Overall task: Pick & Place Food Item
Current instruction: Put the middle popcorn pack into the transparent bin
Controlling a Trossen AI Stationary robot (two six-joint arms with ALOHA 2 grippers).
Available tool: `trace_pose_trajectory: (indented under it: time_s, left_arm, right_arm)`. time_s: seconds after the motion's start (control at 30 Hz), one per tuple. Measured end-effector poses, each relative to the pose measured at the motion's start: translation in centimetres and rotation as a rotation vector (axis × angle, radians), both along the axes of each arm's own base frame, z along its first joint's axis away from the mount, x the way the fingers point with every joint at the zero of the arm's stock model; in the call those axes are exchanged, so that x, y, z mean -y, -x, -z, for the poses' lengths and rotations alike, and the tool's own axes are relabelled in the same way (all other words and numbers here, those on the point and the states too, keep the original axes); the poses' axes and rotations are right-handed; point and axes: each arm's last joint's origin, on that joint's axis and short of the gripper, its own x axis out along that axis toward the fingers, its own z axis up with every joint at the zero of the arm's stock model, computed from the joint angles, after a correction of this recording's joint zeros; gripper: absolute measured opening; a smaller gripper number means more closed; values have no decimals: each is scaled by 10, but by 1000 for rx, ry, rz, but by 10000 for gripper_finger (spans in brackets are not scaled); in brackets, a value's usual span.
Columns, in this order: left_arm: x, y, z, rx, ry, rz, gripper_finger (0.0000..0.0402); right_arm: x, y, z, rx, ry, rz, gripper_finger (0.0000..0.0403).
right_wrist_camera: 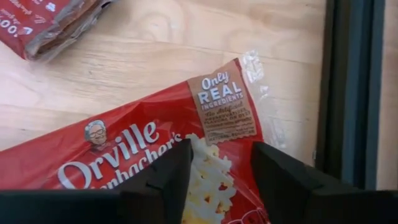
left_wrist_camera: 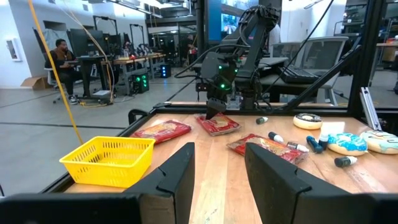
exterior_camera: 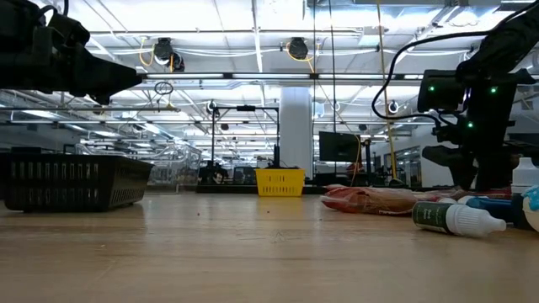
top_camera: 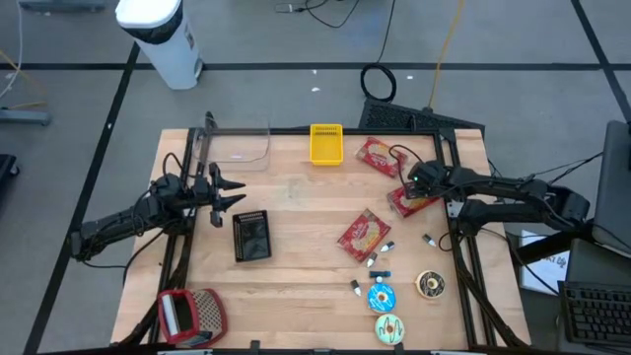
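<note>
While the right gripper (top_camera: 412, 183) was down over the popcorn bag (right_wrist_camera: 143, 158) at the table's right edge, its fingers (right_wrist_camera: 163, 180) stood apart, one on each side of the bag's printed middle; whether they touched the wrapper could not be told. That bag (top_camera: 414, 200) lay flat on the wooden table (top_camera: 296, 266), just beside the dark frame rail (right_wrist_camera: 351, 93). A second red bag (top_camera: 379, 156) lay near it toward the back edge, and a third (top_camera: 364, 235) sat nearer the table's middle.

Left gripper (top_camera: 229, 193) hovered above the left side of the table, fingers (left_wrist_camera: 180, 171) apart, nothing between them. A black basket (top_camera: 252, 237) sat just beside it; a yellow basket (top_camera: 326, 143) sat at the back edge, and a clear tray (top_camera: 235, 146) stood at the back left corner.

Small dropper bottles (top_camera: 380, 261) were scattered near the front right, with three donuts (top_camera: 430, 285) close by. A red-and-grey item (top_camera: 192, 316) lay at the front left corner.

A seated person (left_wrist_camera: 61, 59) showed in the room beyond, in the left wrist view.
</note>
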Motion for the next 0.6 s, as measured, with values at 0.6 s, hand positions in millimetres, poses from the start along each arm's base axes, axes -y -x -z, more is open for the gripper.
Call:
trace_pose_trajectory:
  time_s: [0.6]
  left_arm:
    - [0, 0, 0, 0, 0, 0, 143]
  right_arm:
    - [9, -32, -11, 326, 95, -250, 27]
